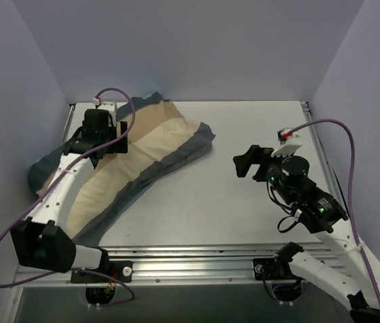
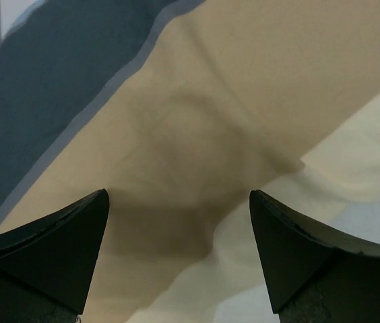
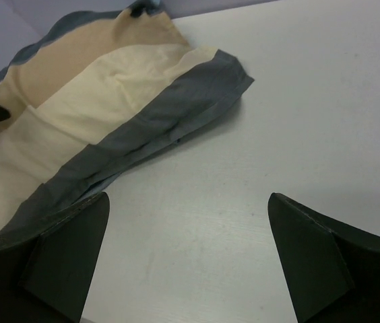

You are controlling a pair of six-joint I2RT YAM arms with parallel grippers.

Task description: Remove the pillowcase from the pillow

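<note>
The pillowcase (image 1: 151, 145) lies slantwise on the left of the table, from the back wall to the front left. Its tan and cream bands face up, with blue-grey edges. It looks plump; the pillow is hidden inside it. My left gripper (image 1: 112, 145) hovers open just above the tan band (image 2: 210, 101), with cloth below both fingertips and nothing between them (image 2: 178, 198). My right gripper (image 1: 244, 163) stands open over bare table to the right of the pillowcase's blue-grey corner (image 3: 203, 87), apart from it, with nothing between its fingers (image 3: 188, 198).
The white table (image 1: 244, 215) runs to lilac walls at the back and both sides. A metal rail (image 1: 197, 259) crosses the near edge by the arm bases. Purple cables (image 1: 349, 168) loop from each arm.
</note>
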